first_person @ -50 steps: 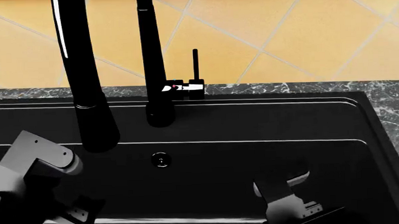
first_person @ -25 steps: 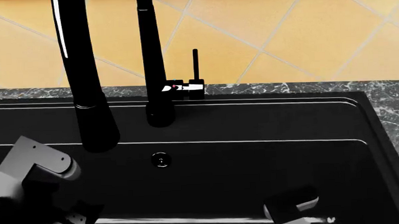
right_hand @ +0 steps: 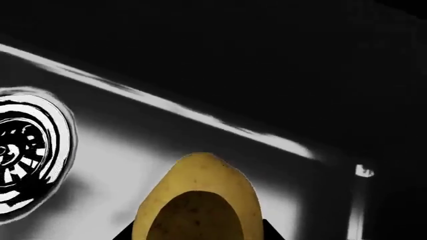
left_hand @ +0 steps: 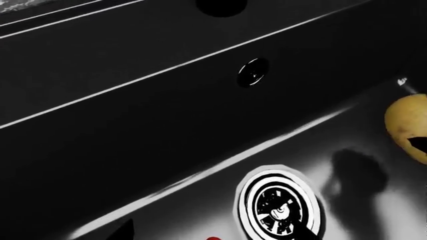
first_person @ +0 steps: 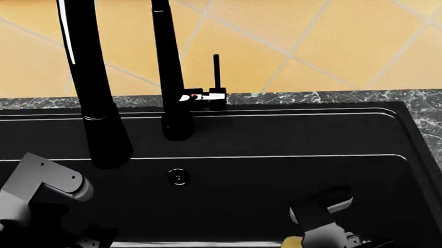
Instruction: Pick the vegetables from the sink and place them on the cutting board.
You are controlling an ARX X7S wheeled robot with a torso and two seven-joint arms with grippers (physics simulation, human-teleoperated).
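Note:
The black sink (first_person: 398, 151) fills the head view, with its drain (left_hand: 280, 205) on the floor. The yellowish potato (right_hand: 197, 200) sits between my right gripper's (right_hand: 197, 235) dark fingertips (right_hand: 127, 234), which are shut on it; a bit of it shows beside the right arm (first_person: 320, 209) at the head view's lower edge (first_person: 290, 244). It also shows in the left wrist view (left_hand: 408, 127), above its shadow. Only a red sliver of the pepper (left_hand: 213, 238) shows, between the spread tips of my open left gripper (left_hand: 212, 234). The cutting board is out of view.
The tall black faucet (first_person: 95, 95) and its post (first_person: 171, 76) rise over the sink's back left, with a lever (first_person: 216, 74) beside them. An overflow hole (first_person: 178, 177) is in the back wall. Marbled counter (first_person: 434, 111) and yellow tiles lie behind.
My right arm dipped lower into the sink, then rose again, and the potato now shows at it. The left arm has barely moved.

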